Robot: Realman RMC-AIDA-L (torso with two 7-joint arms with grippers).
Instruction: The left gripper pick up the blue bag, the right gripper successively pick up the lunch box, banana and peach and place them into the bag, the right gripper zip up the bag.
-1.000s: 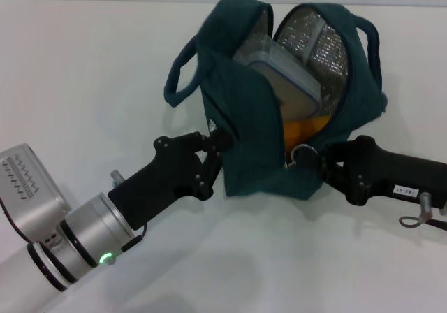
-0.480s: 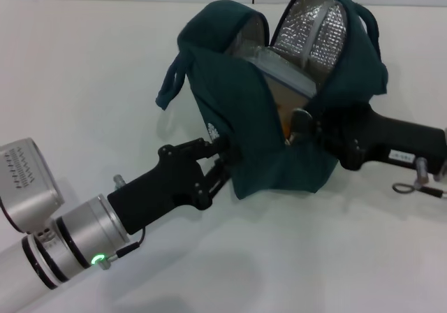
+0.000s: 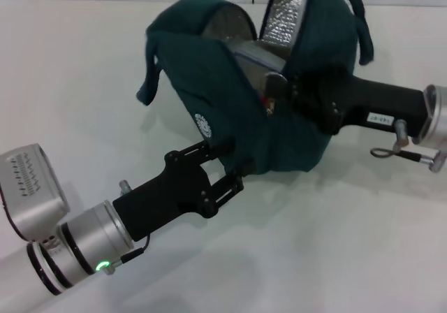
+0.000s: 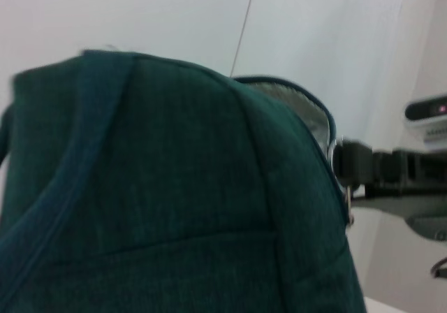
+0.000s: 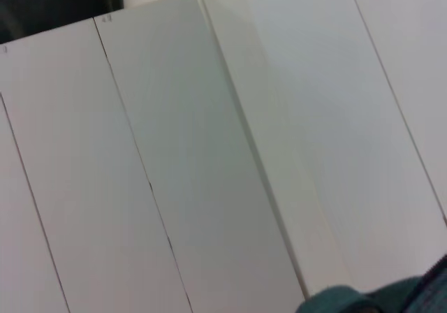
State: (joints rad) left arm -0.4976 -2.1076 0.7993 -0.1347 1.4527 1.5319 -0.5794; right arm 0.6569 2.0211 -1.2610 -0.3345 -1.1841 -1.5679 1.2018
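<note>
From the head view you see the blue bag (image 3: 241, 96) lying tipped on the white bench (image 3: 77, 75), its mouth gaping toward the far side and its long axis running from near-left to far-right. The left end effector (image 3: 234, 163) is half open at the bag's lower near edge, just below the small white logo (image 3: 202, 124). The right end effector (image 3: 283, 93) reaches in from the right and is at the zipper line at the mouth; its fingertips are pinched together. Inside, only a corner of the lunch box (image 3: 255, 58) shows against the silver lining (image 3: 290, 9), and a small speck of something reddish at the opening is too small to name. The bag's top is cut off by the frame.

In the left wrist view, teal fabric fills most of your picture; the right end effector (image 4: 349, 166) sits at the bag's rim, beside the zipper.

The right wrist view gives you mainly pale wall panels (image 5: 209, 152), with a sliver of bag at one corner.
</note>
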